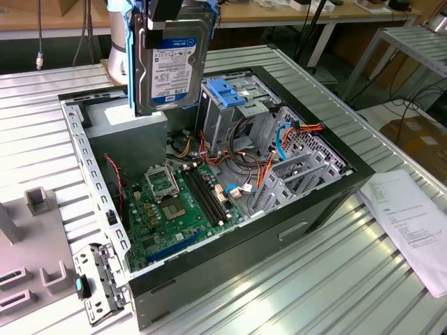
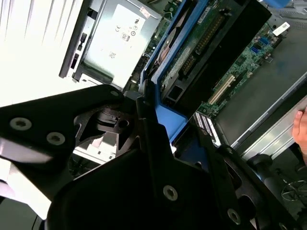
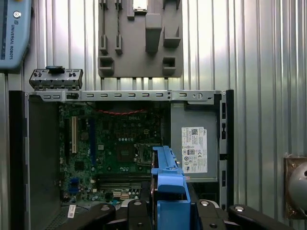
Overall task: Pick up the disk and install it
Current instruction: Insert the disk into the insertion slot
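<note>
In the exterior view, grips the disk (image 1: 171, 66) by its upper end in the pincer (image 1: 166, 12), clamped shut on it. Holds it on edge, label toward the camera, with blue side rails (image 1: 128, 63) down its edges. Keeps it raised over the far corner of the open computer case (image 1: 244, 258), toward the exterior view's left, above the grey power-supply box (image 1: 129, 132). Leaves it apart from the drive cage (image 1: 234, 115) and its blue latch (image 1: 225, 91), just to the exterior view's right. Shows the green motherboard (image 1: 174, 202) on the case floor, the case resting on the ribbed metal table (image 1: 314, 296), a paper sheet (image 1: 412, 223) at near right and a grey fixture plate (image 1: 28, 251) at near left.

In the second wrist view, looks past the black pincer (image 2: 160, 115), closed on a blue rail, along the circuit-board face of the disk (image 2: 192, 48). Beyond it, takes in the power-supply box (image 2: 120, 38) and motherboard (image 2: 254, 52).

In the first wrist view, looks straight down from the pincer (image 3: 168, 213) along the blue edge of the disk (image 3: 168, 177) into the computer case (image 3: 124, 96). Below, finds the motherboard (image 3: 115, 143), the power-supply box (image 3: 194, 148) and, past the case, the fixture plate (image 3: 139, 48) on the table (image 3: 259, 57).
</note>
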Controlling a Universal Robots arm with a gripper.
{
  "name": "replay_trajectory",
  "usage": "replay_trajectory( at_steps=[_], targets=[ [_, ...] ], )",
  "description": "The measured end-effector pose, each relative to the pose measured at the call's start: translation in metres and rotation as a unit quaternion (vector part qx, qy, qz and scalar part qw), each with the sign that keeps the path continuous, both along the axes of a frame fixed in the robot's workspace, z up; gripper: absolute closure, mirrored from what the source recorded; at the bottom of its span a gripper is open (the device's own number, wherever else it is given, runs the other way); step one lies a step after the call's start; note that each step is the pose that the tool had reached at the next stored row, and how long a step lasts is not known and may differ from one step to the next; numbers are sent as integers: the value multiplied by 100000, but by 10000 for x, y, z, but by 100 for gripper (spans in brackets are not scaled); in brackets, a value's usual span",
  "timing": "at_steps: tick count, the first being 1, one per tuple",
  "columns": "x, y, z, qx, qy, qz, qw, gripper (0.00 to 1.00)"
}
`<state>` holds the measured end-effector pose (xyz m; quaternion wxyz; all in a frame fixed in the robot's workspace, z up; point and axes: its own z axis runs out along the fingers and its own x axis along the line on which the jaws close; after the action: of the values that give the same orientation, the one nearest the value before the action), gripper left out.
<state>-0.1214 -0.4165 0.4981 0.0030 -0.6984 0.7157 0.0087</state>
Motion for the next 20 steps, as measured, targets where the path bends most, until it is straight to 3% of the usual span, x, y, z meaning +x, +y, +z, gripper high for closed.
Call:
replay_trajectory(
  at_steps=[4,9,10,11,12,16,20],
  targets=[
    [0,-182,-3,-224,-4,-6,100000,63],
    [0,-367,-6,-248,-151,-4,100000,63],
    [0,-400,-6,-250,-401,-4,99999,63],
    [0,-427,-6,-258,-1574,-12,99987,63],
    [12,-444,-11,-247,-1820,-9,99983,63],
    [52,-505,-16,-248,-1821,-4,99983,63],
    [105,-611,-25,-251,-1816,-14,99983,63]
  ],
)
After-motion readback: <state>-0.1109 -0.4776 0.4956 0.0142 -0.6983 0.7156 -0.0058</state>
